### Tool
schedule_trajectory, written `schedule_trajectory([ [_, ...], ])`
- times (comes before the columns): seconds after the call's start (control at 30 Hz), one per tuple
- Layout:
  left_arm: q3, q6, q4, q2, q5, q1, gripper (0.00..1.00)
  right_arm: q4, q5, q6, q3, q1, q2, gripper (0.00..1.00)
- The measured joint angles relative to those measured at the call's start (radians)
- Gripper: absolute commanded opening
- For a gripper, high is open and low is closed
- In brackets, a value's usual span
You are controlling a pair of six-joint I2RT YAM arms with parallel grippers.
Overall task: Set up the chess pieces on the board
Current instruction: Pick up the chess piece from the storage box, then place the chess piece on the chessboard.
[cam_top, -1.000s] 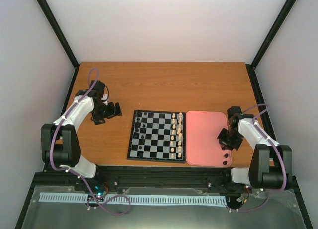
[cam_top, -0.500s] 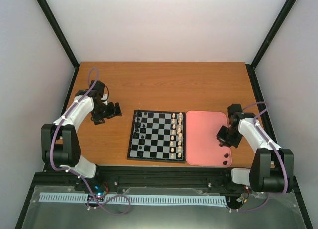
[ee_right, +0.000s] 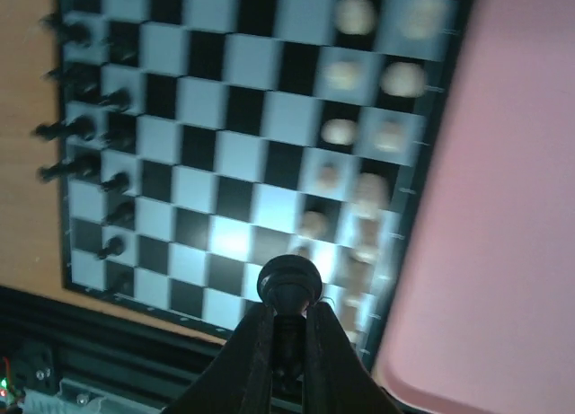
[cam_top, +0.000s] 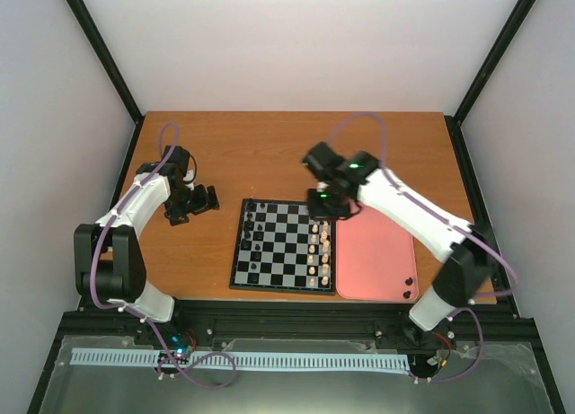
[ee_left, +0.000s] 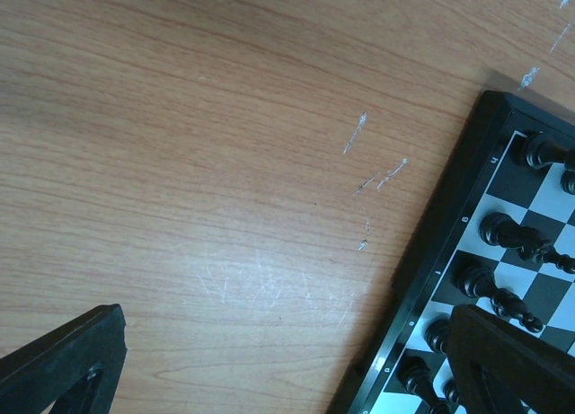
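Moved: the right fingers [cam_top: 325, 206] have swung from above the right side of the pink tray [cam_top: 382, 252] to above the far right corner of the board [cam_top: 278, 289]; the left arm has not shifted.
Right fingers: pressed together on one black piece [ee_right: 289, 281], pinching its stem, with its round base showing just past the tips in the wrist view.
Held piece: lifted off any surface, hanging over the right part of the board near the white pieces [cam_top: 319, 243].
Left fingers [cam_top: 208, 199]: spread wide with nothing between them, over bare bench [cam_top: 287, 154] to the left of the board's far left corner.
Black pieces [cam_top: 252, 230]: most stand in the two left columns of the board, too small to count; two more lie on the pink tray by its near right corner.
White pieces: lined up in the two right columns of the board.
Board: flat in the middle of the bench, its right edge just beside the tray.
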Motion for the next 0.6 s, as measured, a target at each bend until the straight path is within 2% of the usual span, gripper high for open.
schedule_trajectory([
  [0.17,0.000,0.000,-0.002,-0.014,-0.007,0.000,1.00,-0.079,-0.004,-0.008,0.348,0.237,0.316,0.03],
  [0.3,0.000,0.000,-0.003,-0.026,-0.016,0.000,1.00,-0.108,-0.045,-0.029,0.566,0.361,0.507,0.03],
  [0.4,0.000,0.000,-0.002,-0.035,-0.018,0.000,1.00,-0.121,-0.079,-0.045,0.632,0.400,0.579,0.03],
  [0.6,0.000,0.000,-0.002,-0.046,-0.016,0.000,1.00,-0.132,-0.116,-0.077,0.671,0.393,0.656,0.03],
])
